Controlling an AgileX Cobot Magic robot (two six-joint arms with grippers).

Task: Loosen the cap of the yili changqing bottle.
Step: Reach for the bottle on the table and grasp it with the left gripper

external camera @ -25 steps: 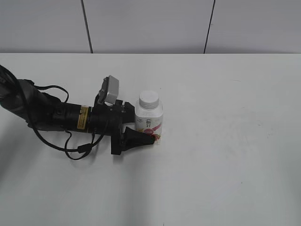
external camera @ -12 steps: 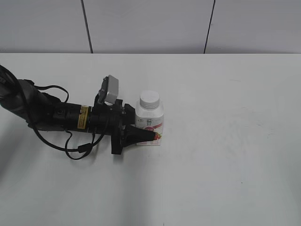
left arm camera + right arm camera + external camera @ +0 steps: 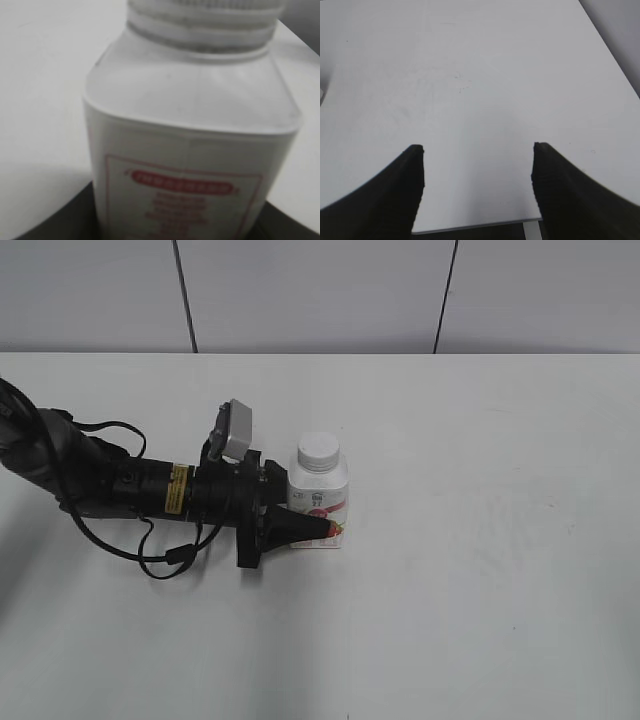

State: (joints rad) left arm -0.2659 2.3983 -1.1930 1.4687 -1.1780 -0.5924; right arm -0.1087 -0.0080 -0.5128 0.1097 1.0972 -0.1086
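One gripper, the left gripper (image 3: 318, 508), pinches the yili changqing bottle (image 3: 320, 502) upright at table (image 3: 480, 570) centre, arm reaching from nine o'clock. Its white cap (image 3: 318, 451) sits on. The right gripper (image 3: 477, 192) hangs spread wide over bare tabletop.

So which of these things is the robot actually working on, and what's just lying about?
In the job:
- small squat white plastic bottle with pink-red label
- its round white screw cap
- left gripper, closed on the bottle

Just there:
- white table
- right gripper, open
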